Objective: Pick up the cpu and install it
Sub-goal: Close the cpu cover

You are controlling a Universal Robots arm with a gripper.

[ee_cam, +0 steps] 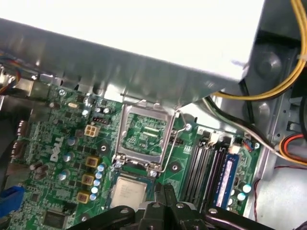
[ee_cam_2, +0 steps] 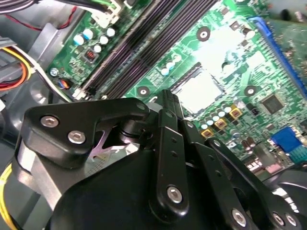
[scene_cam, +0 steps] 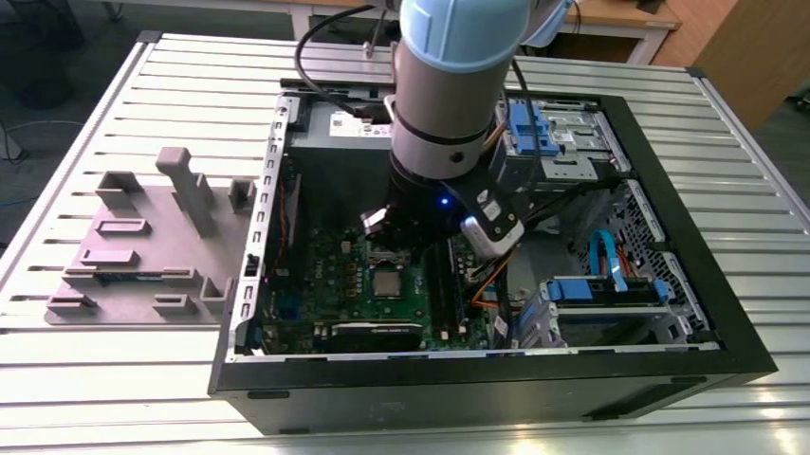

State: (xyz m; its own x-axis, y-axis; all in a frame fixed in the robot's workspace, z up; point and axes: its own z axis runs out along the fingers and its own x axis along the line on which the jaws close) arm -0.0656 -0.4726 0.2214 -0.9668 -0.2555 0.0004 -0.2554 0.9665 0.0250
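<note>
The arm [scene_cam: 443, 85] is down inside the open computer case [scene_cam: 443, 393], and the gripper [ee_cam: 162, 192] hangs low over the green motherboard [scene_cam: 310, 270]. Its jaws are pinched together with nothing between them. The cpu [scene_cam: 383, 282] lies flat on the board, silver top up. In the exterior view it sits at seven o'clock from the gripper, just beside the tips. The metal frame [ee_cam: 144, 136] next to it stands open. A grey fixture tray [scene_cam: 127, 256] rests at nine o'clock of the case on the slatted table [scene_cam: 127, 379].
</note>
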